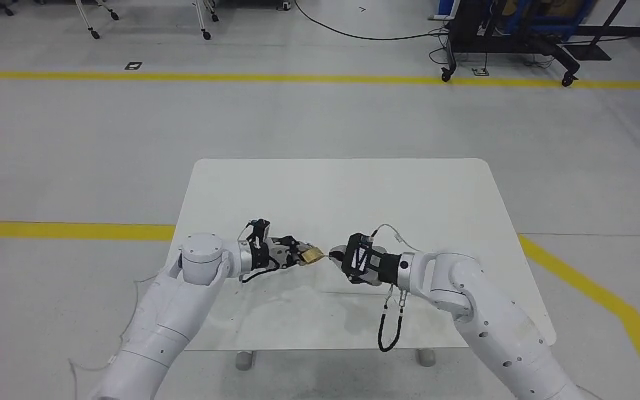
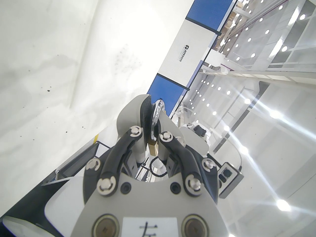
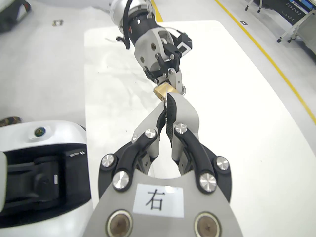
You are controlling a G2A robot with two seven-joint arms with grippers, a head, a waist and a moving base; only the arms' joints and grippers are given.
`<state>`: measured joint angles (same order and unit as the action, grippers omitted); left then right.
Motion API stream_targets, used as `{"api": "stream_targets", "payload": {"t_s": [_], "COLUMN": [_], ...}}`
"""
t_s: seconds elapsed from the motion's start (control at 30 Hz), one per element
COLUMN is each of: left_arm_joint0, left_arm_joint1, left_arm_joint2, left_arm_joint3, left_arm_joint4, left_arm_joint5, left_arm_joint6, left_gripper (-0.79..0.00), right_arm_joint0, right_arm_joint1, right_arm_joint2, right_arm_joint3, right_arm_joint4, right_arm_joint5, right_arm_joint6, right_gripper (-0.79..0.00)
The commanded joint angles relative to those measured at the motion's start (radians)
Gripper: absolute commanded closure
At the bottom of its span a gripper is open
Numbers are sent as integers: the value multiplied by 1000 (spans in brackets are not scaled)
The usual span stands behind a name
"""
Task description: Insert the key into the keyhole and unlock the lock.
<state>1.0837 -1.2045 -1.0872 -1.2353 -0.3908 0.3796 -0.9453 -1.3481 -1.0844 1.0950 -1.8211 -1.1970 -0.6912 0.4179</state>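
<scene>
L claw point(image 1: 298, 253) is clenched on the lock point(image 1: 312, 255) — held up off the table point(image 1: 420, 190), over its near-middle part, w/ the arm entering from the near-left side. In the L wrist view the silver shackle point(image 2: 157, 114) sits pinched between the pads point(image 2: 145, 115), and the brass body point(image 2: 153, 149) pokes out lower down, toward the palm.

R claw point(image 3: 168, 99) is squeezed tight as well: pads pressed together w/ next to no gap, tips just short of the brass body's end face. Whether a key sits between those pads I can't tell. The two claws meet nose to nose w/ the lock between them, the R arm entering from the near-right side.

Writing: a white label point(image 2: 149, 226) w/ one black character sits on the L claw's base. A like label point(image 3: 158, 199) w/ a different character sits on the R claw's base. Blue & white panels point(image 2: 187, 48) in the background carry small dark print.

Table top is white w/ rounded corners. Floor has yellow lines point(image 1: 300, 77) — one beyond the table's far edge, one running under it. A black cable point(image 1: 350, 35) and a wheeled frame point(image 1: 510, 45) lie well past the far edge.
</scene>
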Motion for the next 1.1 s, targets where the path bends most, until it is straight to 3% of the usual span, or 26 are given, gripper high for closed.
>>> {"api": "stream_targets", "payload": {"t_s": [0.0,0.3,0.47,0.63,0.83,1.07], "left_arm_joint0": [2,19,36,79,88,74], "left_arm_joint1": [-1,-1,-2,-3,-4,-4], "left_arm_joint2": [-7,-16,-36,-45,-62,-46], "left_arm_joint3": [1,0,-19,-79,-68,-45], "left_arm_joint4": [-21,-46,-66,-75,-136,-153], "left_arm_joint5": [-14,-19,-52,-130,-90,-42], "left_arm_joint6": [15,55,139,208,214,177], "left_gripper": [0,0,0,0,0,0], "right_arm_joint0": [-2,-3,-4,-12,-36,-29], "right_arm_joint1": [0,0,-6,-16,-28,-47], "right_arm_joint2": [-2,-3,-93,-190,-275,-330], "right_arm_joint3": [-6,-7,-93,-154,-159,-151], "right_arm_joint4": [-6,-10,-296,-541,-783,-900], "right_arm_joint5": [3,5,128,250,392,425], "right_arm_joint6": [0,0,118,104,106,176], "right_gripper": [0,0,0,0,0,0]}}
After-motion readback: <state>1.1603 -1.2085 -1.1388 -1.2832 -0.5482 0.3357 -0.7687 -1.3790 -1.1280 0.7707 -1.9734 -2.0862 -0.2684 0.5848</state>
